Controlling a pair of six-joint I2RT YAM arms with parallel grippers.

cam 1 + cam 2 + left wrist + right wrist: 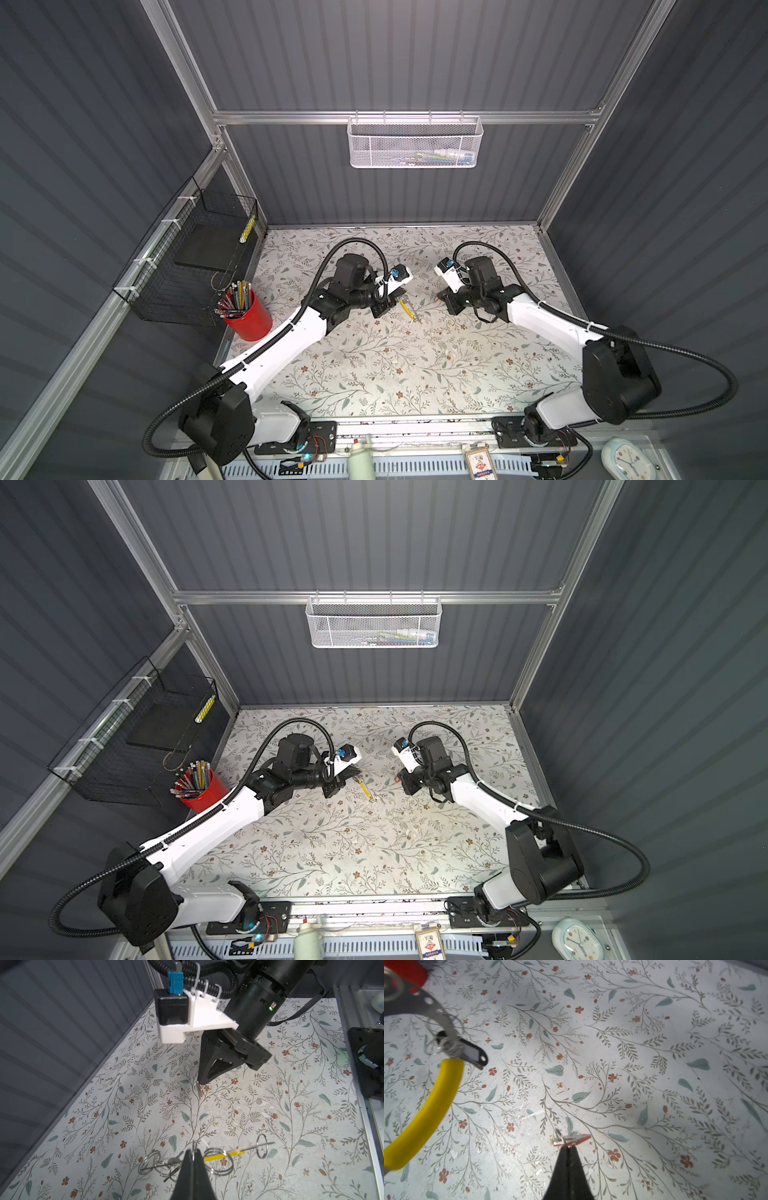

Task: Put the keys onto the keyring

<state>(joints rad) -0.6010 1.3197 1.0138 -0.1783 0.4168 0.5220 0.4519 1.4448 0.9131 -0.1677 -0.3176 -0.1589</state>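
1. In both top views we are looking down on a tabletop [374,374] covered in a matt floral print. It is chipped in places and walled by dark ribbed panels on an aluminium frame. A red cup [251,318] is holding pens and pencils. Beside it a black wire basket [178,291] is carrying a flat dark slab. A white mesh basket [415,143] on the back rail is holding a few items too blurred to name. The left gripper [394,300] is holding the keyring [407,308] near mid-table, with the yellow segment showing. The right gripper [440,297] is hanging near the keyring but apart from it.

2. In the left wrist view we are seeing the left fingers pressing together on the keyring's thin grey hoop, which is lying edge-on above the print. Several small wire split rings are sitting along the hoop. Beyond it, the right gripper's black wedge-shaped fingers are closing on the red-tagged key [200,1091].

3. In the right wrist view we are watching the right fingers pinching the red-tagged key well above the tabletop. The keyring's glossy yellow curve is running down the left side. The black-rimmed tag [472,1051] with its white label is hanging where the grey metal meets the yellow.
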